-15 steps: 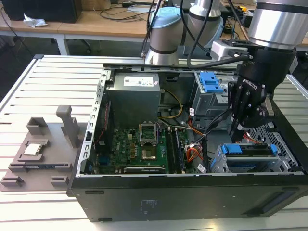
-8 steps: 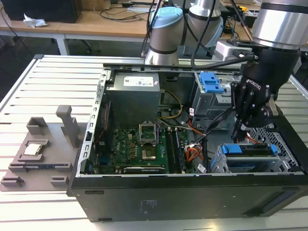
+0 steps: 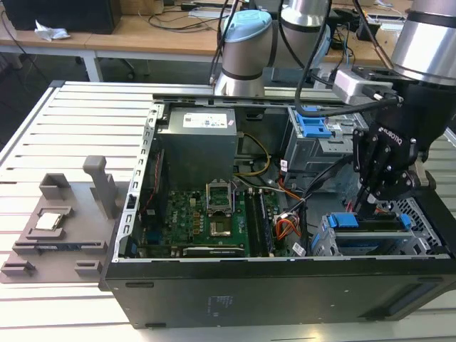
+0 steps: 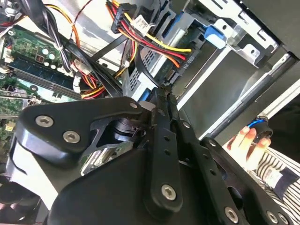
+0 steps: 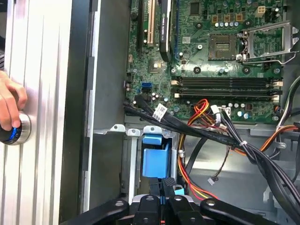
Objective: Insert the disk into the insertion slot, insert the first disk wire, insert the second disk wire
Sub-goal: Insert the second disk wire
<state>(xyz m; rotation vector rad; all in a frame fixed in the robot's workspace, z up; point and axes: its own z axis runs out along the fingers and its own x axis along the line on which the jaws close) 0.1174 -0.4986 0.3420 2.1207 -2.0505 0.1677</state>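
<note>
A slatted metal table carries the open computer case. Nearest, the disk sits in the insertion slot; above its blue bracket the tool is clenched. Seating a wire calls for a straight, gentle push. The first wrist view adds a hand on a knob.

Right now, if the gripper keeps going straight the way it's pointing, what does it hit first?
Most likely the blue bracket of the disk, directly ahead of the shut gripper; depth is unclear, so the cables beside it might touch first.
</note>
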